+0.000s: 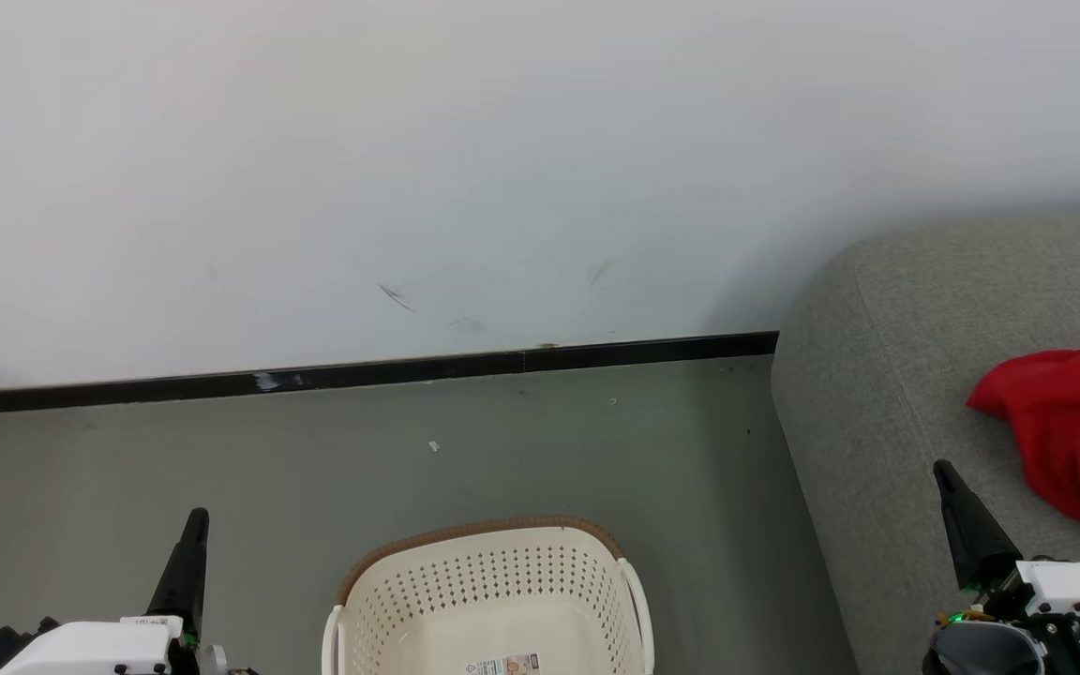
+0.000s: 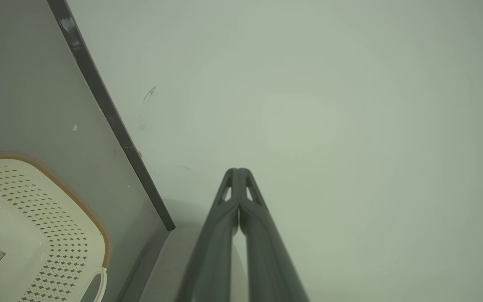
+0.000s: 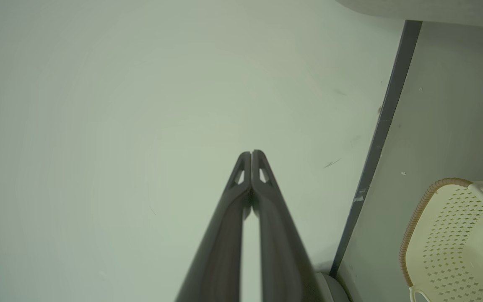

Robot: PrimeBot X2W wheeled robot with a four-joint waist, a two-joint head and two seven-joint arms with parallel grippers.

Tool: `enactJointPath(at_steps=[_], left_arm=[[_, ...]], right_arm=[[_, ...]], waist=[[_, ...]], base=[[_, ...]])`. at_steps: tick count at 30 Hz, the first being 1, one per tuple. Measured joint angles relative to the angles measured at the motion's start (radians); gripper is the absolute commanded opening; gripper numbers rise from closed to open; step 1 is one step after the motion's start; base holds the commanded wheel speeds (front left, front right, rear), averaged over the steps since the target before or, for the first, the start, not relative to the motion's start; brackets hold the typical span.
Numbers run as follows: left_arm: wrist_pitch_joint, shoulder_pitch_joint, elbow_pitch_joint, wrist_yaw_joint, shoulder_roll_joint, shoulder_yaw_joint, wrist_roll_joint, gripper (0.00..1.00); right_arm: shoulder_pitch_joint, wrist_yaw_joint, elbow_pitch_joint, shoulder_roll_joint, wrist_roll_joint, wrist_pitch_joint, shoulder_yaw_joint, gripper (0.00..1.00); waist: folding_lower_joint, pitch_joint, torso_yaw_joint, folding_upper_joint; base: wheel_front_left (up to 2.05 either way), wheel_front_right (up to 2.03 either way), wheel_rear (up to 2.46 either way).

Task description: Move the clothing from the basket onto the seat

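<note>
Red clothing (image 1: 1079,427) and basket (image 1: 493,586) cut by edges

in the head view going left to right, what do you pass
left gripper, dark fingers shut → oval cream-white perforated plastic basket with brown rim → large grey fabric seat → right gripper, also shut → soft red clothing lying on the seat

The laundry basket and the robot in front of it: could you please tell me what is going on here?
The robot is holding both arms still by the basket and the grey seat. Red clothing lies on the seat, and the part of the basket in view holds no garment, just a label on its bottom. Both claws are shut and empty: the left claw is beside the basket, and the right claw is near the clothing without touching it.
</note>
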Motion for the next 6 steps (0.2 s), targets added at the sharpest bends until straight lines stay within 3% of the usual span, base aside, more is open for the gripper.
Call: enactJointPath(at_steps=[6], left_arm=[[0.0,0.0,0.0,0.0,0.0,0.0,0.0,0.0]], right_arm=[[0.0,0.0,0.0,0.0,0.0,0.0,0.0,0.0]], waist=[[0.0,0.0,0.0,0.0]], base=[[0.0,0.0,0.0]])
